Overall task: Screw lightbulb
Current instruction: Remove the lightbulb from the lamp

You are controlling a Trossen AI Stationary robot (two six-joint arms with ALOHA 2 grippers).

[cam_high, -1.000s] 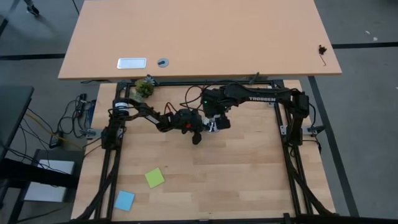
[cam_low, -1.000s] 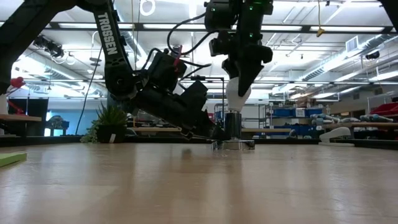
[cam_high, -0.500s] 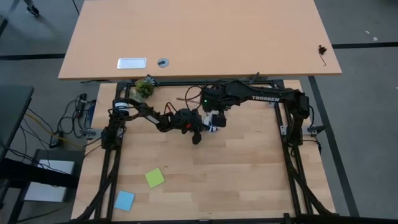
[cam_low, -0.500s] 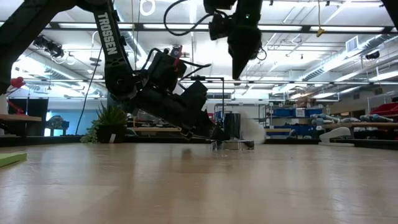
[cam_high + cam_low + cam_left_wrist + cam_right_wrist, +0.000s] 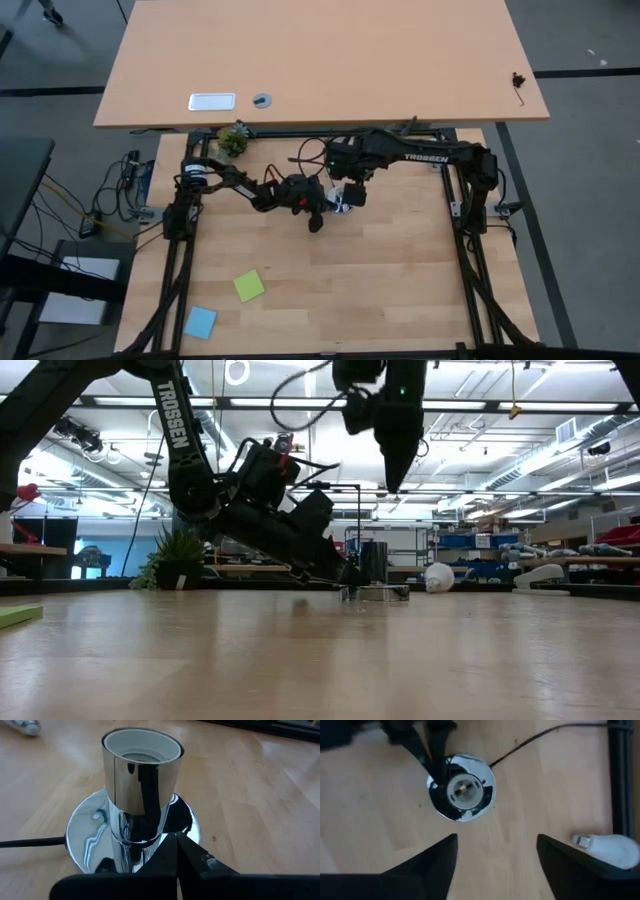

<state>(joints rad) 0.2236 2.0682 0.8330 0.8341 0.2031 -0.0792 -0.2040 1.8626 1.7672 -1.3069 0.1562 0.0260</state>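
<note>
Lightbulb [image 5: 607, 845] — half cut off, loose

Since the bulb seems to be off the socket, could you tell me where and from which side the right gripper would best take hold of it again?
The lightbulb lies on its side on the table, beside the socket, not in it. I would come straight down with the open right gripper and close across the frosted glass at its widest part, fingers crosswise to its long axis. That probably leaves the metal screw base free for threading.
</note>
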